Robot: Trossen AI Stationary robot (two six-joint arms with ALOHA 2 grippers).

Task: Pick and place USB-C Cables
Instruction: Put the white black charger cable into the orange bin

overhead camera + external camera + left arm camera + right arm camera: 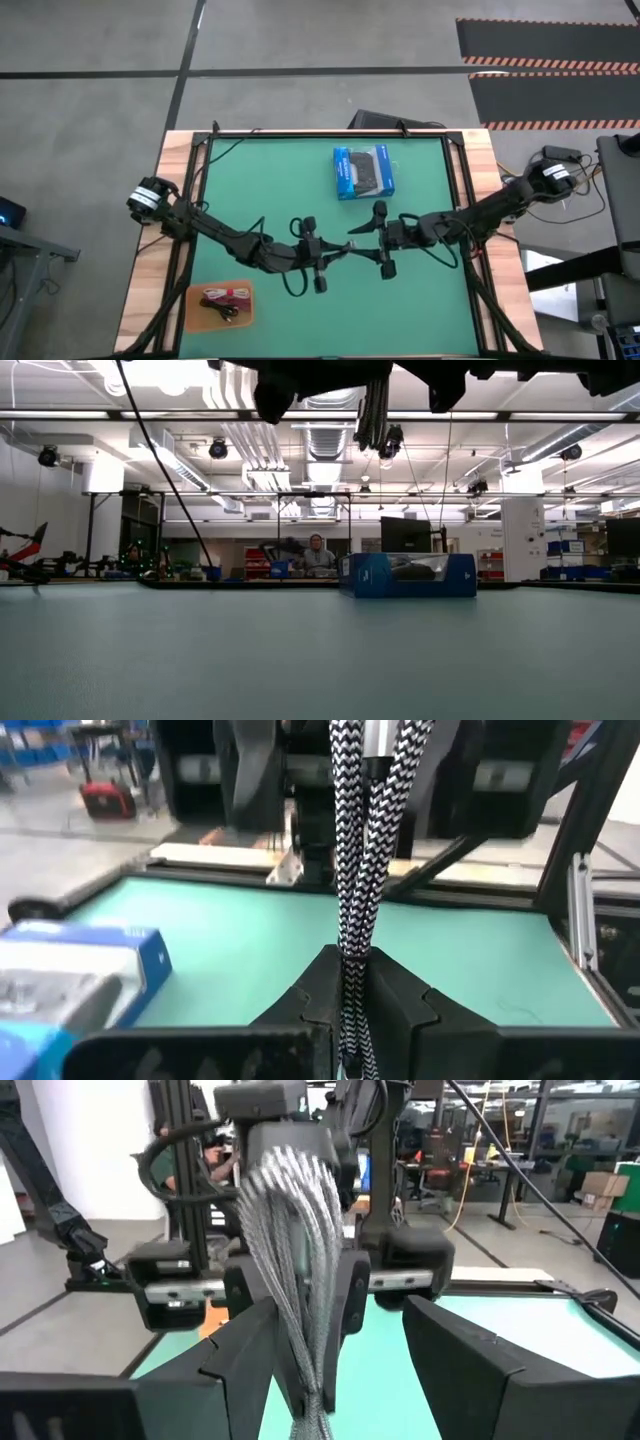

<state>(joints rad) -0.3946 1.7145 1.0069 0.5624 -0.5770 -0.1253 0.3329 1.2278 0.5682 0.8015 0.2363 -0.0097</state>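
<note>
High view: green mat worktop (250, 180) in a black frame with wood borders. Left gripper (318, 262) and right gripper (381, 243) meet mid-worktop, with a doubled cable (352, 250) hanging from the left one. A blue-and-black box (363, 172) lies toward the far edge, well apart. A tan tray (198, 298) at the near left corner holds red and black coils (224, 300). The rest of the mat is bare.

Low view: a smooth teal surface runs to the box (407, 575). Dark arm parts hang along the top edge.

Left wrist view: a black-and-white braided, herringbone cable (352, 870), doubled into strands, runs into the left gripper's (350, 1010) narrow, wedge-shaped fingers, which are pinched on it.

Right wrist view: a bundle of grey braided strands (300, 1280) lies against one finger (240, 1350). The right gripper (340, 1370) stands part open.
</note>
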